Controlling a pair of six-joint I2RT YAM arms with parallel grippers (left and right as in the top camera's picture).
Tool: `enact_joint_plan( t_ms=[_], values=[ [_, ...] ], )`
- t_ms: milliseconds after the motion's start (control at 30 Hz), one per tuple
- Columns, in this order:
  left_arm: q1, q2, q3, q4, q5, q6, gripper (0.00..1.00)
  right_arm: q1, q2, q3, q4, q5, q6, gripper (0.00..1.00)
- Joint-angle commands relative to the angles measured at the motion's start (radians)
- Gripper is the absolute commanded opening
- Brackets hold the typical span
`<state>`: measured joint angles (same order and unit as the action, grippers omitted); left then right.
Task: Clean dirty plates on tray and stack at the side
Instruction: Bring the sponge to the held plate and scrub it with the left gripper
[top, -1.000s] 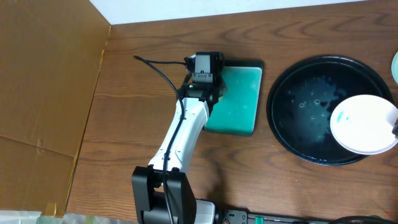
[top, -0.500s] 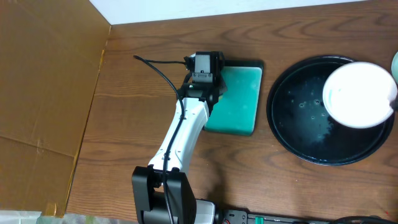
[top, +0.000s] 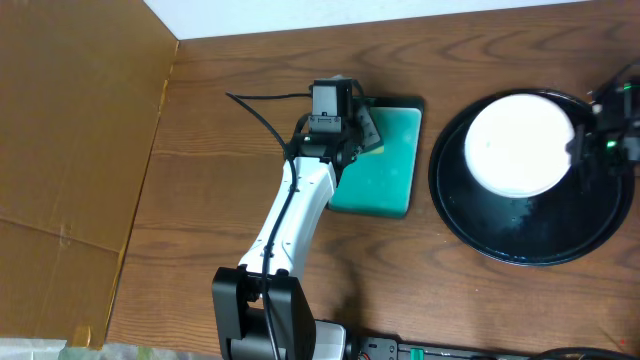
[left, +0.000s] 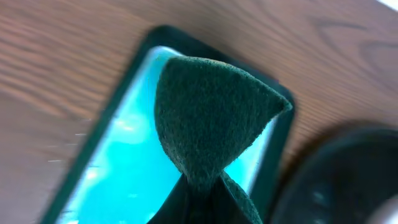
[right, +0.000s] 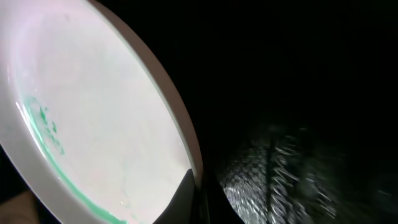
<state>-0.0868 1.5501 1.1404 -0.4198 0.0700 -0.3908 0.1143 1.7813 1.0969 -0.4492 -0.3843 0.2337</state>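
Note:
One white plate (top: 518, 142) hangs tilted over the upper part of the round black tray (top: 520, 235). My right gripper (top: 583, 141) is shut on the plate's right rim. In the right wrist view the plate (right: 93, 118) shows a teal smear along its lower left edge, and the right gripper (right: 198, 194) pinches the rim. My left gripper (top: 352, 128) is shut on a folded dark green scouring pad (top: 368, 128). The left wrist view shows the pad (left: 208, 118) held up in the left gripper (left: 202, 202) above a rectangular teal tray (left: 124, 168).
The rectangular teal tray (top: 385, 165) lies on the wooden table just left of the black tray. A brown cardboard sheet (top: 70, 150) covers the table's left side. The left arm's base and cables sit at the front edge (top: 270, 315).
The right gripper has carried the white plate up and to the left across the black tray, and the gripper itself has come into the overhead view. The left gripper has turned slightly with the pad.

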Motion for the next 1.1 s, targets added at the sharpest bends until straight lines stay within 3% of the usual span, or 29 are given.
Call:
enact_joint_plan(
  t_ms=[0, 233, 467, 900, 1067],
  values=[
    [0.002, -0.014, -0.007, 0.002, 0.136, 0.012, 0.08, 0.018, 0.088, 0.010, 0.014, 0.010, 0.039, 0.01],
    [-0.054, -0.013, -0.007, 0.003, 0.151, -0.059, 0.07, 0.018, 0.142, 0.010, 0.018, 0.017, 0.065, 0.01],
    [-0.194, 0.026, -0.007, 0.050, 0.150, -0.158, 0.08, 0.018, 0.142, 0.010, 0.016, 0.017, 0.066, 0.01],
    [-0.442, 0.250, -0.007, 0.341, 0.148, -0.346, 0.08, 0.025, 0.141, 0.066, -0.090, 0.094, 0.065, 0.01],
    [-0.515, 0.337, -0.007, 0.454, 0.074, -0.409, 0.07, 0.064, 0.141, 0.102, -0.127, 0.149, 0.066, 0.01]
  ],
)
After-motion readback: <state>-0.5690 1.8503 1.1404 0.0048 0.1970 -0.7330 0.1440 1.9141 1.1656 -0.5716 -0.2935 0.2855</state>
